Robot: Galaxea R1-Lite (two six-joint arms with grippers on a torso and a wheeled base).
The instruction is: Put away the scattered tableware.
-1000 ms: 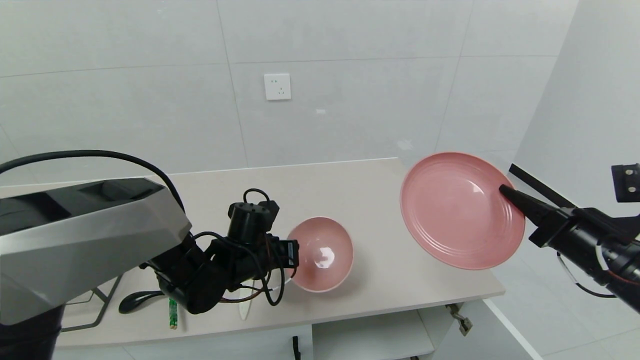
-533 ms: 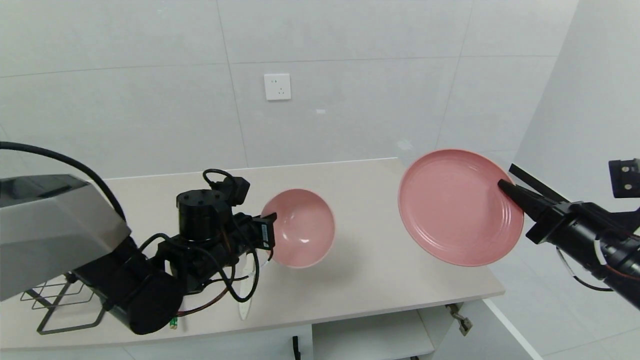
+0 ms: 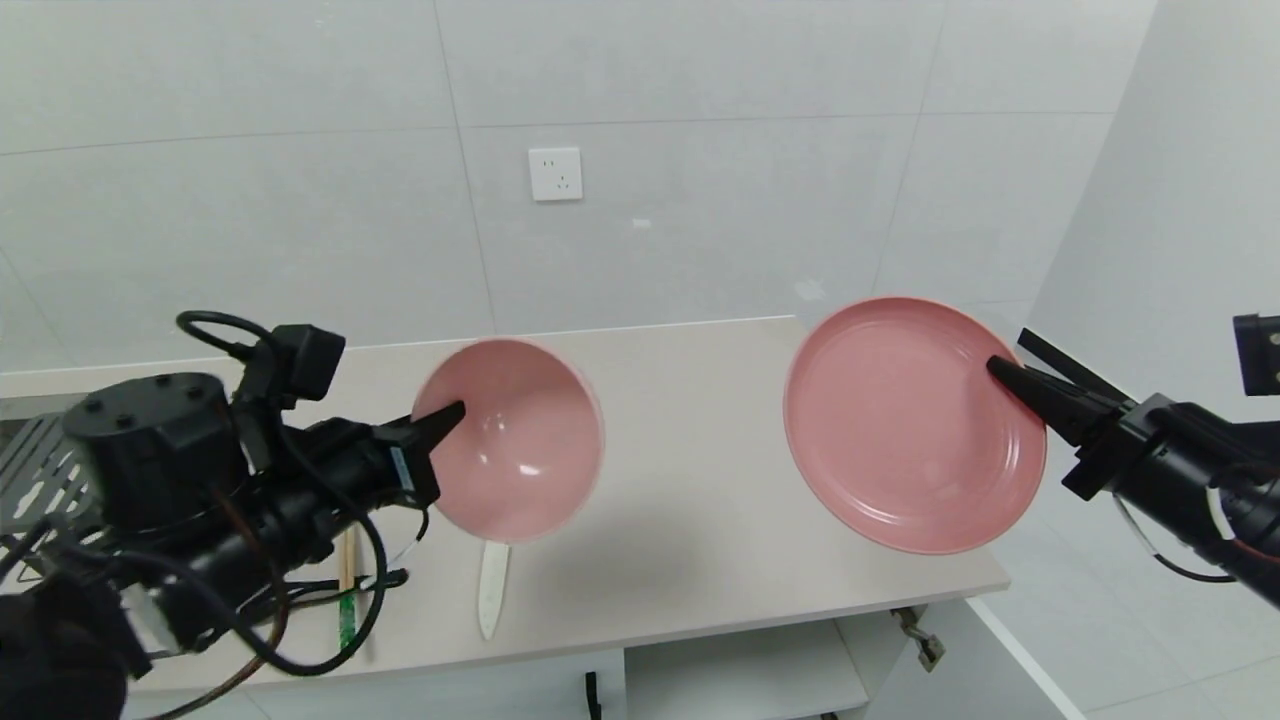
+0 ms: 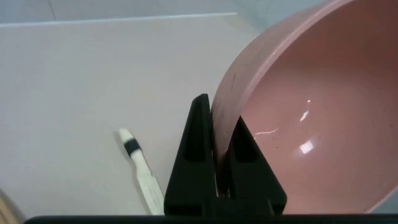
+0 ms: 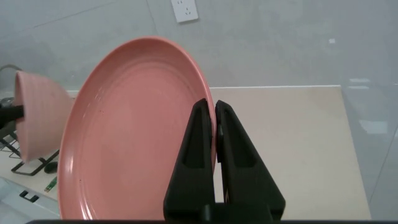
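Right now the left tool [image 3: 445,414] is clamped on the rim of the pink bowl [image 3: 520,450], one finger inside it and the other against its outer wall. It holds the bowl in the air above the left-middle part of the counter [image 3: 700,400], tipped on its side with the hollow facing away from the wall. Under the bowl a white utensil [image 3: 490,595] lies flat on the counter, its long end pointing toward the front edge. Just to its left lies a pair of chopsticks [image 3: 347,585], green near the front end. Over on the right, the right tool [image 3: 1003,372] is pinched shut on the right rim of the pink plate [image 3: 900,430]. The plate hangs in the air, steeply tilted, its face turned away from the wall, above the counter's right end and past its front corner. Bowl and plate are well apart. Behind them, a white socket [image 3: 555,173] sits on the tiled wall.
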